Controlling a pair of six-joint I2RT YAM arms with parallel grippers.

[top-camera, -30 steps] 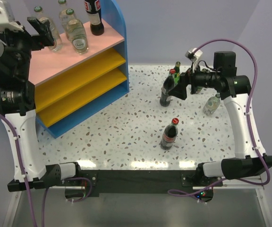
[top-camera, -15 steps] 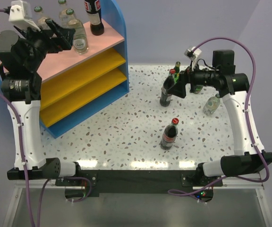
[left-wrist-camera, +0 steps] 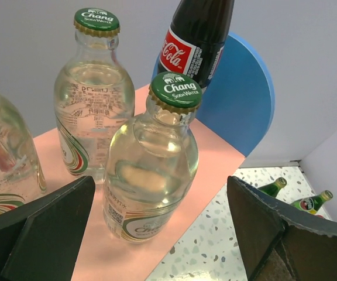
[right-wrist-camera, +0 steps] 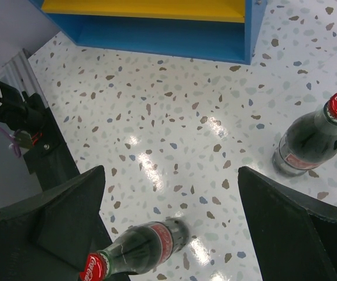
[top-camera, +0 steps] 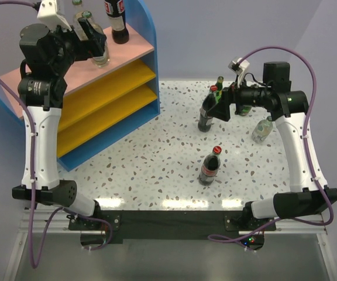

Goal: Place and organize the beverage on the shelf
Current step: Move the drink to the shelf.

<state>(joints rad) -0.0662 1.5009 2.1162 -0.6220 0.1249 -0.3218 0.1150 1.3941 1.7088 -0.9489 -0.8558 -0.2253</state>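
**Speckled worktop, shelf at its far left corner, both arms open-fingered**

Left arm rears high. The left gripper (top-camera: 91,36) is spread wide and points at a clear green-capped bottle (left-wrist-camera: 151,175) on the pink top board of the shelf (top-camera: 98,88). Two more clear bottles and a cola bottle (left-wrist-camera: 195,35) stand there too.

The right gripper (top-camera: 220,106), also wide open, hovers by the worktop's (top-camera: 157,158) far right edge, beside another cola (top-camera: 205,116).

Since a second ago, the left arm has swung rightward along the top board.

White-and-black arms (top-camera: 40,140), purple cables (top-camera: 285,51)
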